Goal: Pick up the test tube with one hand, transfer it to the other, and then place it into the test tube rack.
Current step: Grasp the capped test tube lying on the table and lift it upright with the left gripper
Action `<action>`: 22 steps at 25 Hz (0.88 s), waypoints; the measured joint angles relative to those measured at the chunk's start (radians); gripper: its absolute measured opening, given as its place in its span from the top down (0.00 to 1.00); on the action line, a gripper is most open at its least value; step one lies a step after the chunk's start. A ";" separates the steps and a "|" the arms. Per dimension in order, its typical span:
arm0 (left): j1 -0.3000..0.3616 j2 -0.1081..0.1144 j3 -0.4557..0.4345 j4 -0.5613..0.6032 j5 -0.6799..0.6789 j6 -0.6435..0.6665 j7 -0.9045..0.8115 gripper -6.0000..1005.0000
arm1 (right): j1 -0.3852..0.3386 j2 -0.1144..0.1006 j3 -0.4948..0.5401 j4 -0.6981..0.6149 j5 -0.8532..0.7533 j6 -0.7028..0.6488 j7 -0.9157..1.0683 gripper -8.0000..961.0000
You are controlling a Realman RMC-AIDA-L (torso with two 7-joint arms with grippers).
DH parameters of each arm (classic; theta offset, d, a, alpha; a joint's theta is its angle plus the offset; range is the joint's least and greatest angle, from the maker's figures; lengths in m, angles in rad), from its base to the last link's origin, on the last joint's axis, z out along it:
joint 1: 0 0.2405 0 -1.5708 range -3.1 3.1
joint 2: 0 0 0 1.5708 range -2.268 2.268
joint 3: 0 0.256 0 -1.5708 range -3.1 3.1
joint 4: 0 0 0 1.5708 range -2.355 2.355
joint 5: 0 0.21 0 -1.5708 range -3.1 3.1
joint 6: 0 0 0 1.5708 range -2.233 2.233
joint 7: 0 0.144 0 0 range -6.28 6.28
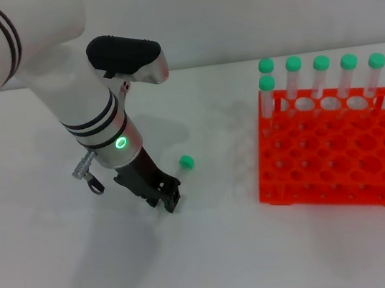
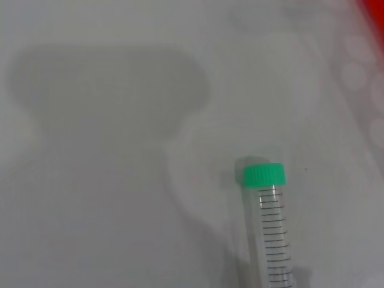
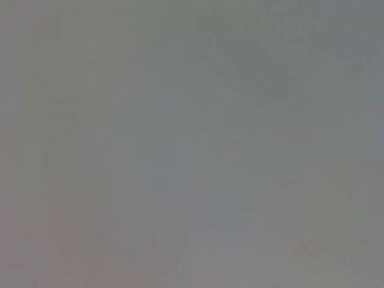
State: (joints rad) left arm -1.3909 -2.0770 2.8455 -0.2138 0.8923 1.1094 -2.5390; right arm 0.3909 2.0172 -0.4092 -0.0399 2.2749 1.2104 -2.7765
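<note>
The test tube (image 1: 186,161) lies on the white table, and in the head view mainly its green cap shows, just right of my left gripper (image 1: 170,195). That gripper is down at the table surface, at the tube's clear body. In the left wrist view the test tube (image 2: 273,228) is close up: green cap, graduated clear body running out of the picture. The orange-red test tube rack (image 1: 326,167) stands to the right, apart from the tube. The right gripper is out of view, and the right wrist view shows only plain grey.
Several green-capped tubes (image 1: 322,77) stand upright in the rack's back row and left corner. A corner of the rack (image 2: 378,12) shows in the left wrist view. White table lies between the gripper and the rack.
</note>
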 joint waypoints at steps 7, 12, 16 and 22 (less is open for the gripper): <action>0.000 0.000 0.000 0.001 0.005 -0.003 0.002 0.70 | 0.002 0.000 0.001 0.000 0.000 0.000 0.000 0.14; 0.000 0.002 0.000 0.001 0.005 -0.033 0.016 0.72 | 0.001 0.000 0.003 0.000 0.000 0.000 0.000 0.14; 0.003 0.002 0.000 -0.004 0.003 -0.080 0.022 0.82 | -0.001 0.000 0.004 0.000 0.001 0.000 0.000 0.14; 0.022 0.004 0.000 -0.040 -0.013 -0.225 0.029 0.82 | 0.002 0.000 -0.003 0.000 0.000 0.000 0.004 0.14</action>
State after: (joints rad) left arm -1.3688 -2.0725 2.8452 -0.2538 0.8794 0.8849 -2.5100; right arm 0.3925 2.0173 -0.4121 -0.0398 2.2752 1.2104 -2.7723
